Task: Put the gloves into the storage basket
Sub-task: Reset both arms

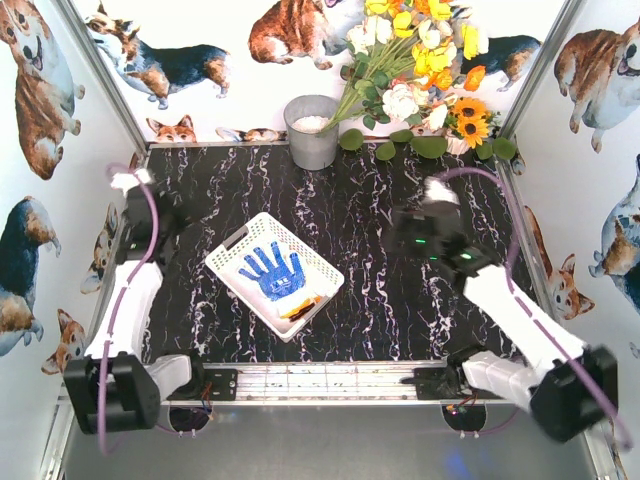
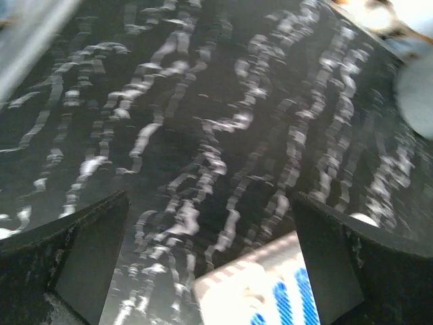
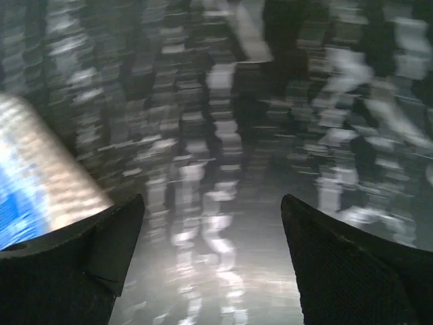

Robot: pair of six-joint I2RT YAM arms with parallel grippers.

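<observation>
The left gripper (image 2: 210,261) hangs spread and empty left of the storage basket (image 1: 306,244) on the marbled table (image 1: 400,305), where a blue dotted glove (image 1: 272,272) lies flat with a bunched yellow-orange cuff (image 1: 300,306), and the right gripper (image 3: 213,261) is likewise spread and empty, so a low-swinging arm could clip the light basket and spill it.

top: high, rear, looking down | wrists: close over table (image 2: 203,135) — both catch storage basket (image 2: 237,281) edge
</observation>
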